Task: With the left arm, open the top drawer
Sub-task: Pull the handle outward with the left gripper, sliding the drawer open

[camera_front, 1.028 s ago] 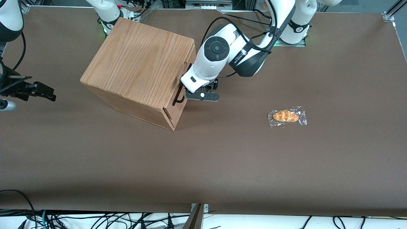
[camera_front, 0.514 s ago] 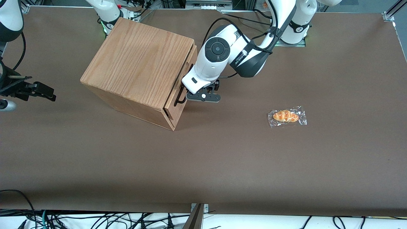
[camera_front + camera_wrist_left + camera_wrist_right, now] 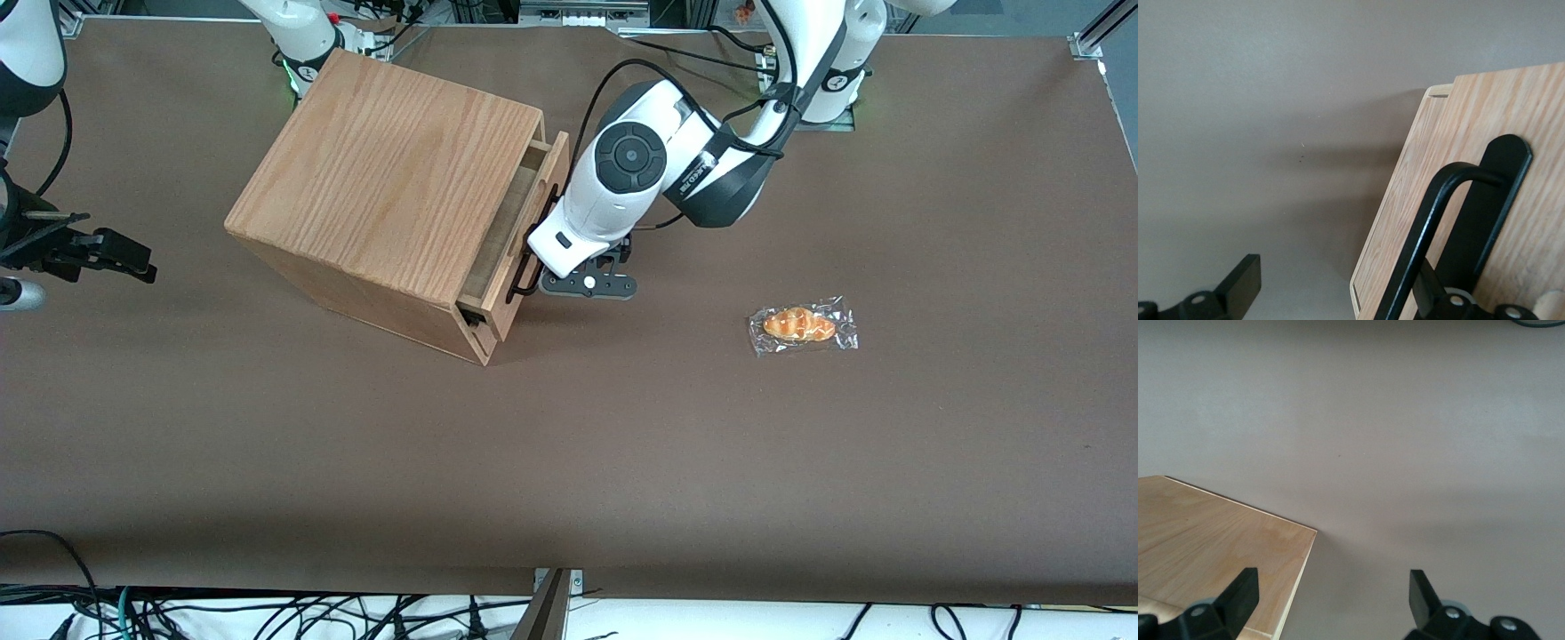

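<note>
Some of the top drawer (image 3: 526, 233) sticks out of the wooden box (image 3: 391, 169), but most is not out yet. The left arm's gripper (image 3: 565, 274) is just in front of the drawer, at the black handle (image 3: 1431, 220). Its fingers (image 3: 1238, 283) are spread wide, one hooked by the bar. Pull straight out and slowly, so the hook does not slip off
</note>
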Controlling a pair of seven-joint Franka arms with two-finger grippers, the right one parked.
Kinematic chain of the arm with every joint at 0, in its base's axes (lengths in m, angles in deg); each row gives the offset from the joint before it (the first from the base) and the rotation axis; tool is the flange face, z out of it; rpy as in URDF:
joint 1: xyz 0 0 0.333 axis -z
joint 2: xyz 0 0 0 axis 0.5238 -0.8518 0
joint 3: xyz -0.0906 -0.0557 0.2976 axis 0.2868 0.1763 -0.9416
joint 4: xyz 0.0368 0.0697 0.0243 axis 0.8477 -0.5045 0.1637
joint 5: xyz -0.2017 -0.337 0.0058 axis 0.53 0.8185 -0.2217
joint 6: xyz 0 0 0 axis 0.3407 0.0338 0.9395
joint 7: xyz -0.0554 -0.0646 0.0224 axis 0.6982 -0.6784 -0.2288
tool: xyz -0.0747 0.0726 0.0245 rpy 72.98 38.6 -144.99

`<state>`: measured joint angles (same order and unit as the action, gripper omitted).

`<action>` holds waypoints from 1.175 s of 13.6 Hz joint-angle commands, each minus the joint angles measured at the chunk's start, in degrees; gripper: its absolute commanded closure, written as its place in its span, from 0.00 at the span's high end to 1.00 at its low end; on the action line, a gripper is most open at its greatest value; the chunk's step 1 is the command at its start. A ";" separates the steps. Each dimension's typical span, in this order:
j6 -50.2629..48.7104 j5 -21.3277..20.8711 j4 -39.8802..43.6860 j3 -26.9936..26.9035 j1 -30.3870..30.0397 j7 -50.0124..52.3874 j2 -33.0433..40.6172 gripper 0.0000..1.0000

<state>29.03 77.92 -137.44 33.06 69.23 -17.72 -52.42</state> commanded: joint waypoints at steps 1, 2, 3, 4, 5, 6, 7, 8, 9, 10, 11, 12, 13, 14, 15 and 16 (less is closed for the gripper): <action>-1.25 -1.68 -0.71 -0.19 -0.82 -0.92 1.37 1.00; -1.86 -1.68 -0.71 -0.28 -0.91 -1.01 1.45 1.00; -2.22 -1.68 -0.71 -0.63 -0.99 -1.10 1.54 1.00; -2.31 -1.68 -0.71 -0.63 -1.26 -1.10 1.72 1.00; -2.31 -1.68 -0.71 -0.63 -1.69 -1.10 1.72 1.00; -2.39 -1.68 -0.71 -0.63 -1.96 -1.10 1.72 1.00; -2.92 -1.68 -0.71 -0.63 -2.48 -1.18 1.80 1.00; -3.01 -1.68 -0.71 -0.63 -2.66 -1.19 1.81 1.00; -3.10 -1.68 -0.71 -0.63 -2.75 -1.19 1.81 1.00; -3.10 -1.68 -0.71 -0.63 -3.01 -1.19 1.81 1.00; -3.19 -1.68 -0.71 -0.63 -3.10 -1.19 1.89 1.00; -3.36 -1.68 -0.71 -0.63 -3.45 -1.19 2.07 1.00; -3.54 -1.68 -0.71 -0.63 -3.98 -1.19 2.16 1.00; -3.62 -1.68 -0.71 -0.63 -4.16 -1.27 2.16 1.00; -3.63 -1.68 -0.80 -0.63 -4.25 -1.27 2.24 1.00; -3.71 -1.68 -1.23 -0.63 -4.25 -1.27 2.24 1.00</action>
<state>26.34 77.92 -137.42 32.28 65.48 -18.24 -51.60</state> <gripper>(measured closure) 0.000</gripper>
